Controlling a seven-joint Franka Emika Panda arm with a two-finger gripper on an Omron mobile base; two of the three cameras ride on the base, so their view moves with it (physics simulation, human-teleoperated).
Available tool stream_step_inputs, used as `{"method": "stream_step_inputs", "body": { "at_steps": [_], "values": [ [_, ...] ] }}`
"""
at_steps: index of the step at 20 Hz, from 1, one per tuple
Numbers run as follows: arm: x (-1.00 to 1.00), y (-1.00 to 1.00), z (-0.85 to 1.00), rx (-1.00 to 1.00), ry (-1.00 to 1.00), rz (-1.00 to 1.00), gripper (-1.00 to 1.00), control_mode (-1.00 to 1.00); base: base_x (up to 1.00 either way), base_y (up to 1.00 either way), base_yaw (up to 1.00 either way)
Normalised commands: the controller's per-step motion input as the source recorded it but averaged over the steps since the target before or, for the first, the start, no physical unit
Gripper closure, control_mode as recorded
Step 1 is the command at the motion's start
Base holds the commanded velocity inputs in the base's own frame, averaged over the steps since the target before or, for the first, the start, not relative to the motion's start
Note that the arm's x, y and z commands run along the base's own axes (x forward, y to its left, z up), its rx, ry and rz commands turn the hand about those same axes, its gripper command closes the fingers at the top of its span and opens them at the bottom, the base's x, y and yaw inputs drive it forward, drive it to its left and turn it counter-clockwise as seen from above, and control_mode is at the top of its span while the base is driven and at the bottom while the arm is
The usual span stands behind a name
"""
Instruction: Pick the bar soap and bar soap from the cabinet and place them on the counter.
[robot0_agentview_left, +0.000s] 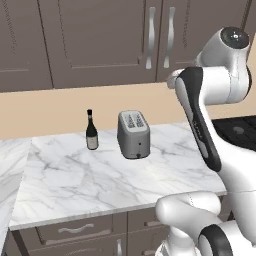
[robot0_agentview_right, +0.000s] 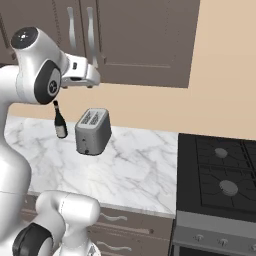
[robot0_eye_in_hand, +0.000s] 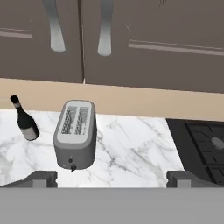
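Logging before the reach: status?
Gripper open, empty, above counter. Cabinet doors shut, soaps unseen. Toaster and bottle stand below.

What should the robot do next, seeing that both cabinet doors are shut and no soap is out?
Probably raise the open hand toward one of the silver handles and pull that door open. The cabinet is closed, so the soaps inside are out of reach, and the hand hangs empty above the counter near the toaster.
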Motion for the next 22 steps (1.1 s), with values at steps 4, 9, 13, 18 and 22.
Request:
{"method": "stream_step_inputs", "body": {
  "at_steps": [4,9,13,18,22],
  "values": [
    [-0.10,-0.05,0.22,0.06,0.00,0.00,-1.00,-1.00,0.00,0.00,0.00],
    [-0.02,-0.03,0.23,0.05,-0.08,0.02,-1.00,-1.00,0.00,0.00,0.00],
    [0.00,0.00,0.29,0.04,-0.13,0.02,-1.00,-1.00,0.00,0.00,0.00],
    [0.01,0.00,0.27,0.02,-0.17,0.02,-1.00,-1.00,0.00,0.00,0.00],
    [0.00,0.00,0.28,0.02,-0.13,0.02,-1.00,-1.00,0.00,0.00,0.00]
  ]
}}
